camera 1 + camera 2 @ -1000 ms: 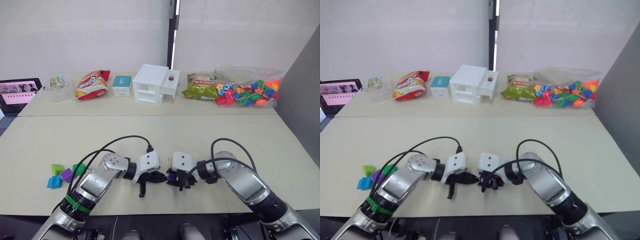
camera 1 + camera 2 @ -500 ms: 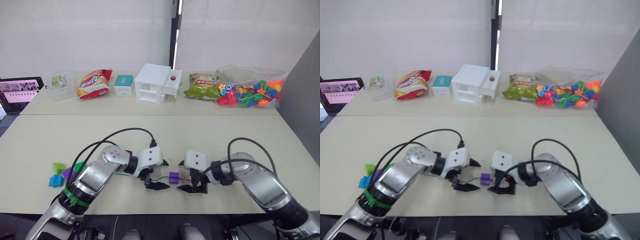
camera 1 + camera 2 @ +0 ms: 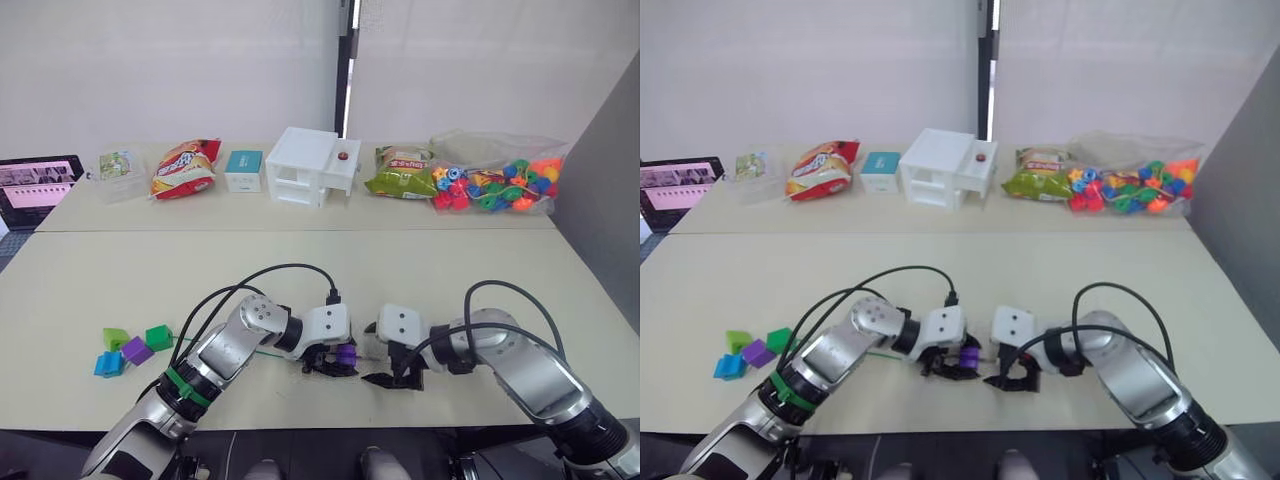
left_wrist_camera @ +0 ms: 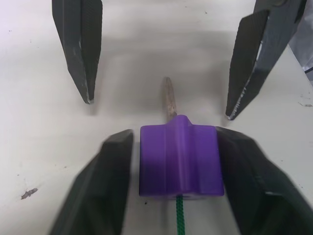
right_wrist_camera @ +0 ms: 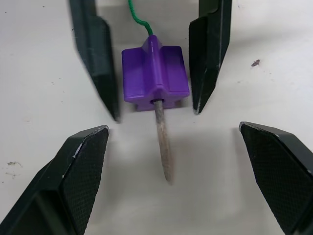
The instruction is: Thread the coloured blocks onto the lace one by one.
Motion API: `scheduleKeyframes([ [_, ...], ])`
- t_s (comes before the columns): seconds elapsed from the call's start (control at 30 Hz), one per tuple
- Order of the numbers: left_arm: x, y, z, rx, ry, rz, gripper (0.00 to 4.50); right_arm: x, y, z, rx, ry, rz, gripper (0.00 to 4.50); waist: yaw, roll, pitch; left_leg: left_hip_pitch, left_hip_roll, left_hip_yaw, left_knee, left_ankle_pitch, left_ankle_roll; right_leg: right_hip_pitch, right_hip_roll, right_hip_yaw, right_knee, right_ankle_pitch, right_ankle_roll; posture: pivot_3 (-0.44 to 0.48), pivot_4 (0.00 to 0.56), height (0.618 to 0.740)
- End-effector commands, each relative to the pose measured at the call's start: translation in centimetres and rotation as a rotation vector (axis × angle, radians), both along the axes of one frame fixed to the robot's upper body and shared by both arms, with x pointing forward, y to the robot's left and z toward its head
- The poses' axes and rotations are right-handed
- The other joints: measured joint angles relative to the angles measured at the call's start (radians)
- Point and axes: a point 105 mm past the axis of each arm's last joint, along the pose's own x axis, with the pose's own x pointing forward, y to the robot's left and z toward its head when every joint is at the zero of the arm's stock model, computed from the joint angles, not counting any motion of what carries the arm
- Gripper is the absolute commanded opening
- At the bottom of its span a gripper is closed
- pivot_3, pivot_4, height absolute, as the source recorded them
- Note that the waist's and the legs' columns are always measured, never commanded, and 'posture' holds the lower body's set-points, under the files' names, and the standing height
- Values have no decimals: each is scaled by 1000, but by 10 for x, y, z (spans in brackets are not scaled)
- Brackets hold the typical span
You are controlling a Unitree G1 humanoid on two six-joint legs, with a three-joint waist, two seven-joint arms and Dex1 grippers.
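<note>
One purple cube [image 4: 178,155] is threaded on the lace [image 5: 162,142], flanked untouched by the parted left claw [image 4: 176,176]. Stiff tip beyond it is best pinched by the wide right claw [image 5: 171,181]; cord is judged limp.

We see the lace [image 4: 179,221] run into the purple cube [image 4: 179,160] and out again as a stiff tip [image 4: 169,99], but the stretch inside the cube is hidden. In the head views the lace is too thin to follow; it vanishes behind the left end effector [image 3: 330,361] and its arm. That end effector's fingers [image 4: 102,191] do not press the cube but only flank it, we can tell. The laptop [image 3: 38,187] on the bench [image 3: 400,270] is cut by the frame edge.
</note>
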Motion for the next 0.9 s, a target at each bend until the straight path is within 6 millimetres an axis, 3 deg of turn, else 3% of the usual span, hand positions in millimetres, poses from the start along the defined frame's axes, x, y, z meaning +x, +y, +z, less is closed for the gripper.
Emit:
scheduleKeyframes([
  [0.03,-2,0,5,-5,-10,-19,1407,1,4,6,7,-38,31,3672,-1,0,0,0,0,0,0,0,0,0,0,0,0,0,0,0,150,740],
  [0.23,-3,1,6,-8,-8,-28,1404,4,9,1,12,-39,38,1618,-2,0,0,0,0,0,0,0,0,0,0,0,0,0,0,0,150,740],
  [0.4,-2,3,8,-10,-10,-28,1404,9,-1,-11,-33,-36,43,1,-3,0,0,1,0,0,0,0,0,1,0,0,0,0,0,0,150,740],
  [0.57,0,15,12,-11,-15,2,1404,12,1,2,-5,-72,81,0,-5,0,0,1,0,0,0,0,0,1,0,0,1,0,0,0,150,740],
  [0.63,1,30,17,-8,-12,33,1404,10,3,10,5,-84,106,0,-7,0,0,1,0,0,0,0,0,0,0,0,1,0,0,0,150,740],
  [0.9,-7,122,19,145,-12,167,1404,-2,6,23,-9,-64,144,0,-8,0,0,1,1,0,-1,0,0,-1,0,0,1,0,0,0,150,740],
])
